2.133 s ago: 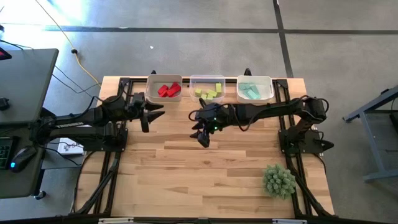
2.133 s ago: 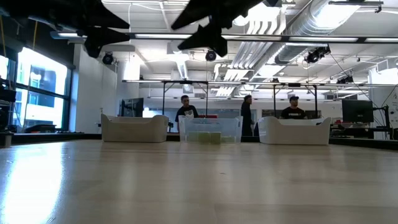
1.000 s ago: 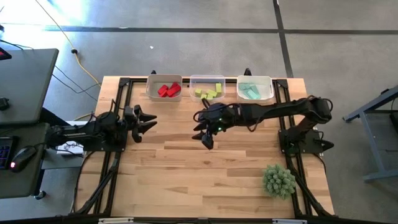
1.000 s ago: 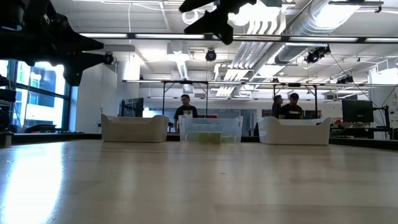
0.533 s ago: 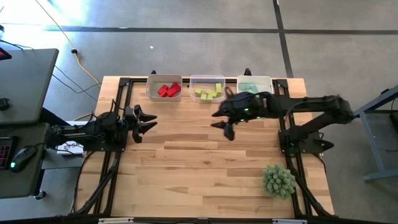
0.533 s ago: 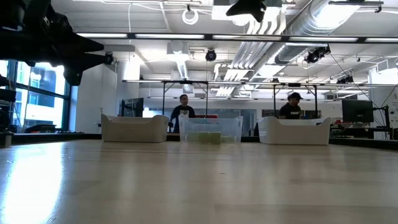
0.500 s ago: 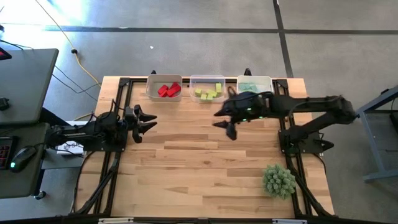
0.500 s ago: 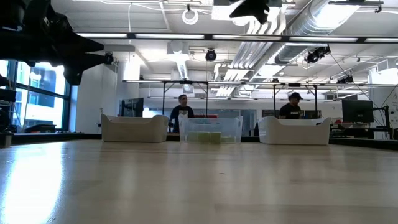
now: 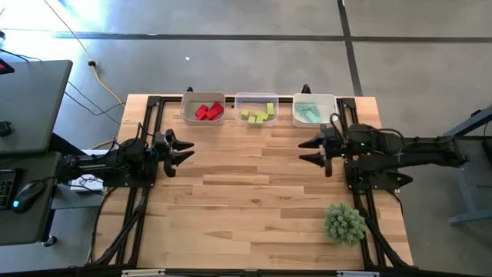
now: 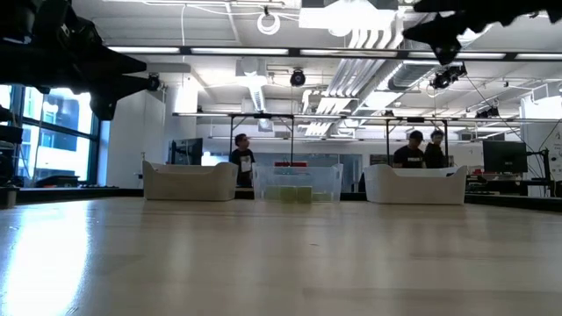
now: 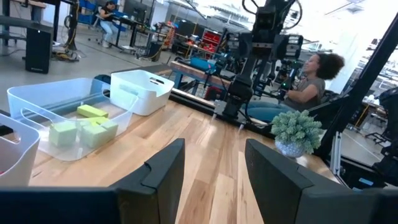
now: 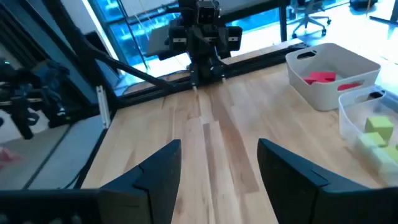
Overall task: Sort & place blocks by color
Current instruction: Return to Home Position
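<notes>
Three bins stand in a row at the table's far edge. Red blocks [image 9: 207, 111] lie in the left white bin [image 9: 189, 115]. Yellow-green blocks [image 9: 258, 115] lie in the middle clear bin [image 9: 257, 98]. Teal blocks [image 9: 309, 113] lie in the right white bin [image 9: 332, 115]. My left gripper [image 9: 184, 148] hovers open at the table's left side, pointing level toward the right. My right gripper [image 9: 309, 151] hovers open at the right side, in front of the teal bin, pointing left. Neither has anything between its fingers [image 11: 163, 167] [image 12: 160, 171].
A spiky green plant ball [image 9: 344, 221] sits near the table's near right corner. Bare wood [image 9: 254, 185] stretches between the two grippers. Black frame rails [image 9: 142, 192] run along the left and right edges. People move about in the room beyond the bins [image 10: 241, 158].
My right gripper has drawn back from the table's middle, in front of the yellow-green bin, toward the right edge, staying above the table and open. My left gripper has drawn back a little toward the left edge and lowered.
</notes>
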